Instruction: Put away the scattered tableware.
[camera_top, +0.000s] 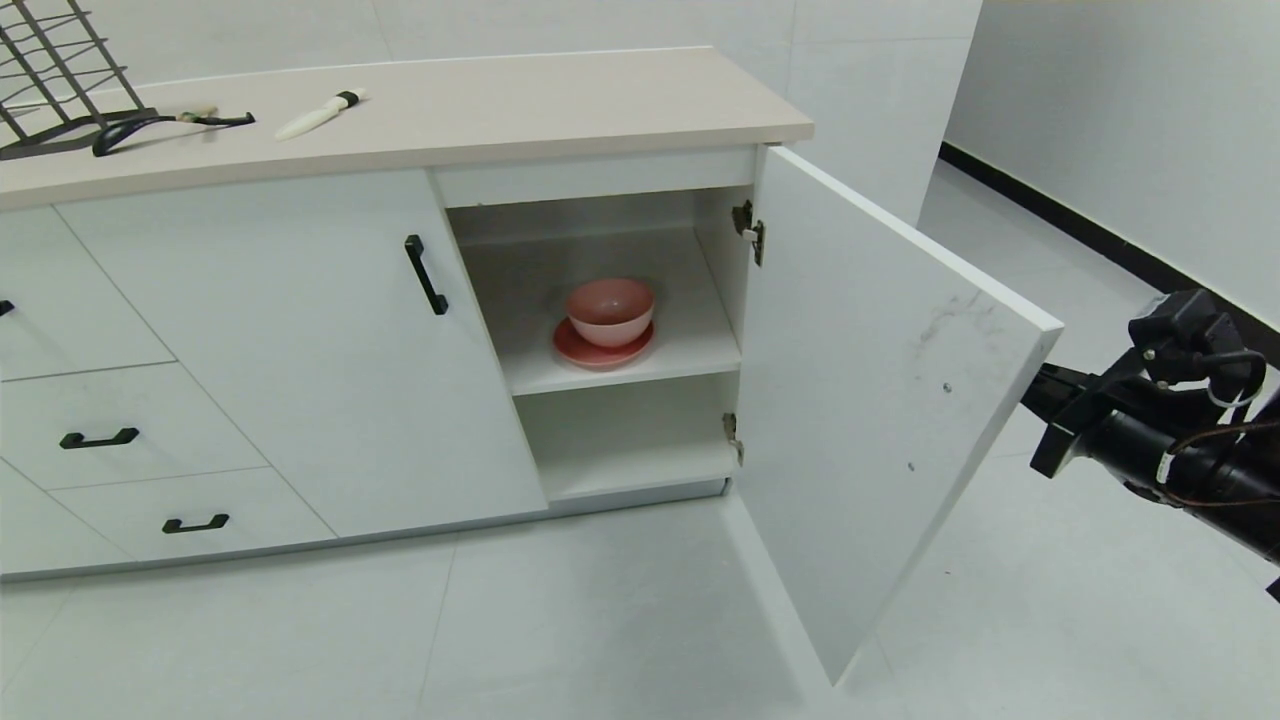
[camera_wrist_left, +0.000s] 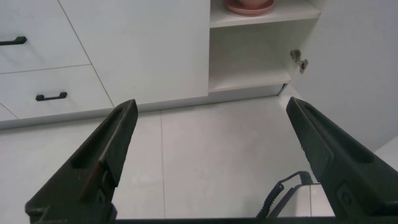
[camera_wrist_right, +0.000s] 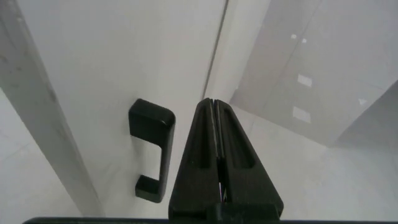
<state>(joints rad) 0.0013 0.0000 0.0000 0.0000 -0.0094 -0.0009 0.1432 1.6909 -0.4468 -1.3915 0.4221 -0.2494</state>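
Your right gripper (camera_wrist_right: 215, 102) has its fingers pressed flat together with nothing between them, its tip just beside the black handle (camera_wrist_right: 152, 149) on the outer face of the open cabinet door (camera_top: 880, 400), not wrapped around it; whether it touches the handle cannot be told. From the head view, your right arm (camera_top: 1140, 430) reaches in behind that door, which stands swung well out from the cabinet on its two hinges. Your left gripper (camera_wrist_left: 211, 104) hangs with its fingers spread wide and empty above the pale tiled floor (camera_wrist_left: 205, 162) in front of the cabinet, pointing toward the open compartment. Inside, a pink bowl (camera_top: 610, 308) stands upright on a pink plate (camera_top: 600, 352), the pair resting on the upper shelf (camera_top: 700, 350), about midway along its width and near its front edge; the lower shelf (camera_top: 640, 470) lies beneath. On the countertop (camera_top: 560, 100), a white-handled knife (camera_top: 318, 113) lies toward the left end, about halfway between front and back edges, and a black utensil (camera_top: 170, 125) lies just left of it, its end against a dark wire rack (camera_top: 50, 70) at the left back corner. The neighbouring door, with its black handle (camera_top: 426, 275), is closed.
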